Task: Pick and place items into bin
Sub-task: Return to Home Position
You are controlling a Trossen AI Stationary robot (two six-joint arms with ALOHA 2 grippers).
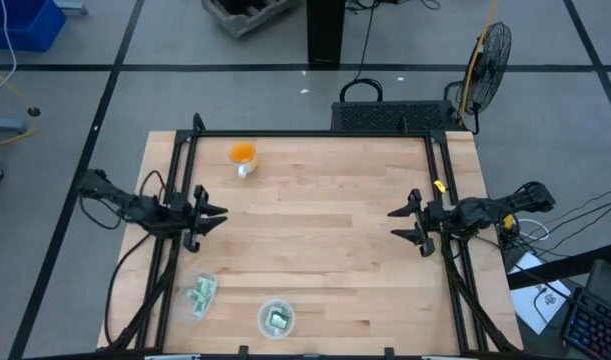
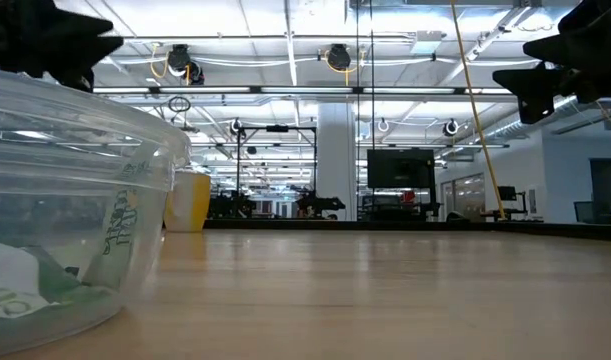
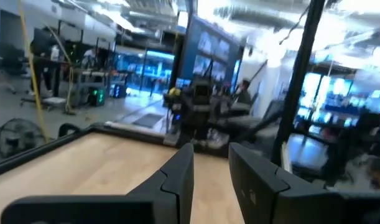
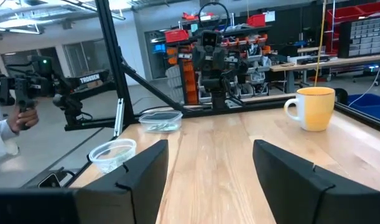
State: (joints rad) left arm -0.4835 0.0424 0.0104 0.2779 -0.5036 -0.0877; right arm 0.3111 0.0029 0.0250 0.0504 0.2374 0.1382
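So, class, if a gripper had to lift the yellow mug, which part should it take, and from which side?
Probably the rim. The yellow mug stands upright, mouth open upward, so come down from above, one finger inside the wall, one outside, clear of the white handle jutting sideways. The left gripper and right gripper hang open at the table's sides.

Left tool (image 3: 211, 150), fingers (image 3: 177, 177) parted, over wooden table (image 3: 84, 162), right arm (image 3: 199, 112) facing it

My left gripper (image 1: 217, 216) hangs at the table's (image 1: 325, 260) left edge, fingers apart. My right gripper (image 1: 396, 223) hangs at the right edge, fingers apart too.
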